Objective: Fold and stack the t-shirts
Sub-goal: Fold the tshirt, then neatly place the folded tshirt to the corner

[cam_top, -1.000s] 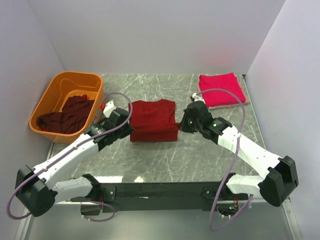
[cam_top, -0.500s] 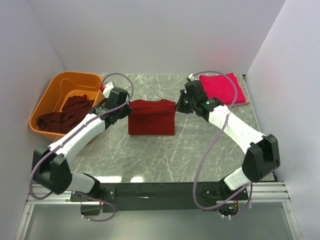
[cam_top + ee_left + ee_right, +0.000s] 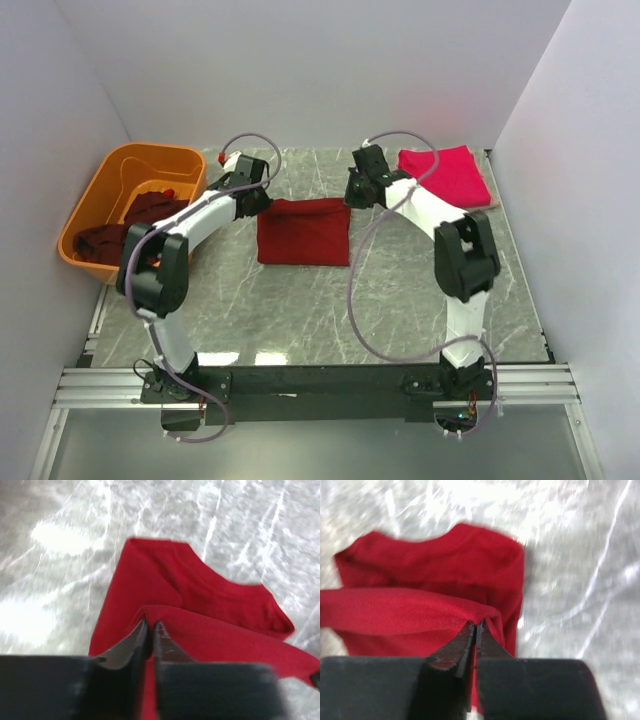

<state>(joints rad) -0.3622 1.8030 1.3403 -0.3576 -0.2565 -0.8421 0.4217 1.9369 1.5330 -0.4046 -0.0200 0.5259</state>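
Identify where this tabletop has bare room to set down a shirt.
Free: the near strip of table between the maroon shirt and the arm bases. Crowded: the far side, with left gripper, right gripper, pink shirt and orange tub.

A: Entry, between left gripper and right gripper?
B: Dark red t-shirt, plain, no print.
A: Right of the right gripper?
B: Crimson-pink t-shirt, plain.
A: Left of the left gripper?
B: Orange tub; maroon t-shirts inside.
A: Desk?
B: Grey marble pattern, white veins.
A: Hardware?
B: Grippers black; arms white, black joints; cables lilac.
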